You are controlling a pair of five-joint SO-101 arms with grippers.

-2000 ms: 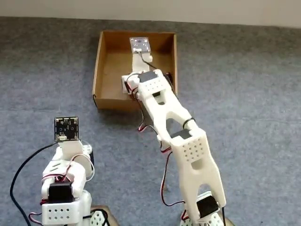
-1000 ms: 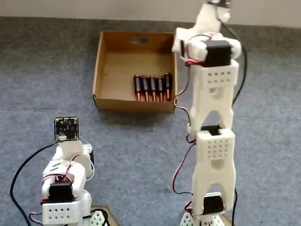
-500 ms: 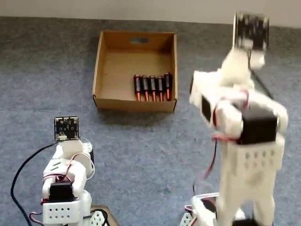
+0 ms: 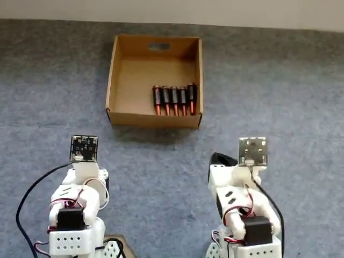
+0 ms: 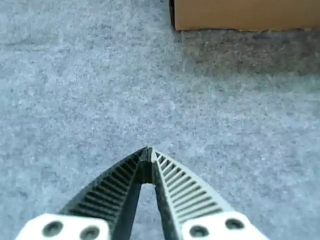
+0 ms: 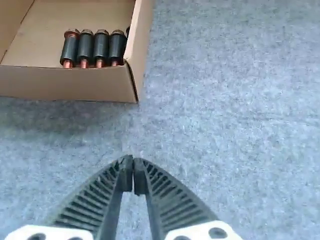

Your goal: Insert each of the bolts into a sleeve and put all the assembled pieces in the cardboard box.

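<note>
The cardboard box [image 4: 115,75] stands at the back of the grey carpet. Several assembled pieces [image 4: 174,100], black sleeves with copper bolts, lie side by side in its near right corner; they appear again in the right wrist view [image 6: 92,47]. My left gripper [image 5: 147,152] is shut and empty, low over the carpet near the box's front left corner [image 5: 240,15]. My right gripper [image 6: 131,167] is shut and empty, over the carpet in front of the box's right corner [image 6: 132,75]. Both arms are folded back at the near edge [image 4: 75,209] [image 4: 244,209].
Grey carpet [image 4: 161,161] covers the whole table, with open floor between the arms and the box and to both sides. A pale wall strip [image 4: 172,11] runs along the far edge.
The right arm has pulled out of the box, swung up and folded back to its base at the near edge. The left arm has barely moved. The assembled pieces lie still in the box.
</note>
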